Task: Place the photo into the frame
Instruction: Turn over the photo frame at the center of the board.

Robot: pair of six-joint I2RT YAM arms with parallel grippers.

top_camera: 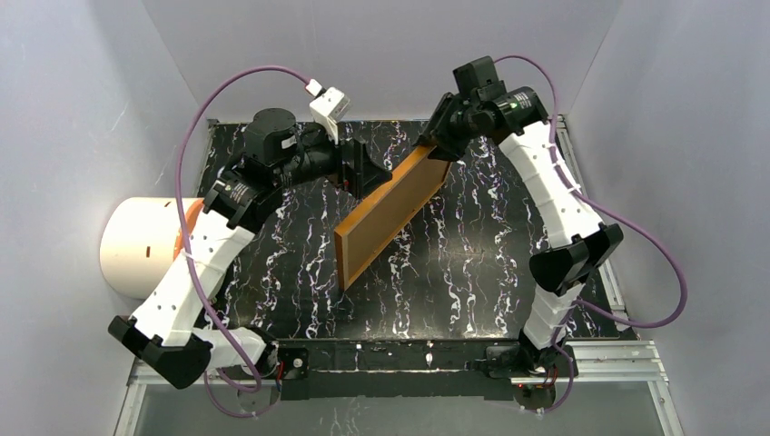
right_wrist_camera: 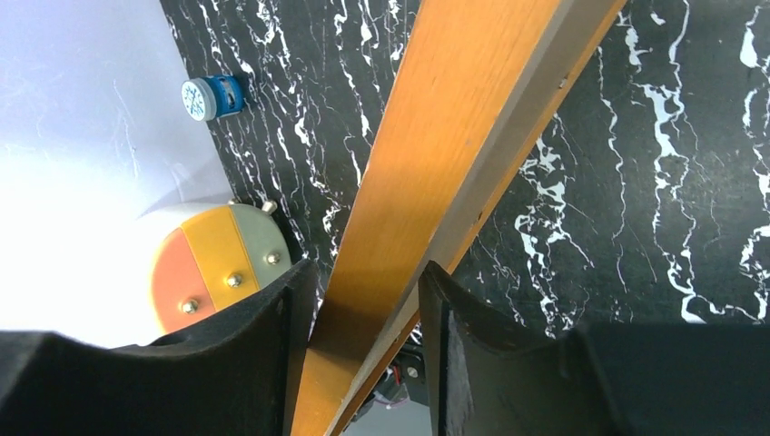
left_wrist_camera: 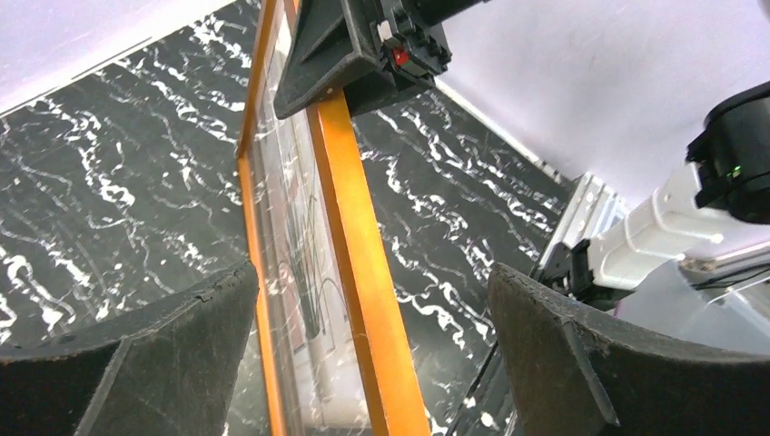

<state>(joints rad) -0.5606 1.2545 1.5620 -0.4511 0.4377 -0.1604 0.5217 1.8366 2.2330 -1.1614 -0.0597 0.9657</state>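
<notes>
Orange-brown wooden frame is held tilted on its long edge across the middle of the black marbled table, its low end pointing toward the near edge. The right gripper clamps the frame's raised far end, with fingers pressed against both faces. The left gripper stands released, its jaws spread wide on either side of the frame without touching it. Behind the glass the photo seems to sit inside the frame, though reflections blur it.
</notes>
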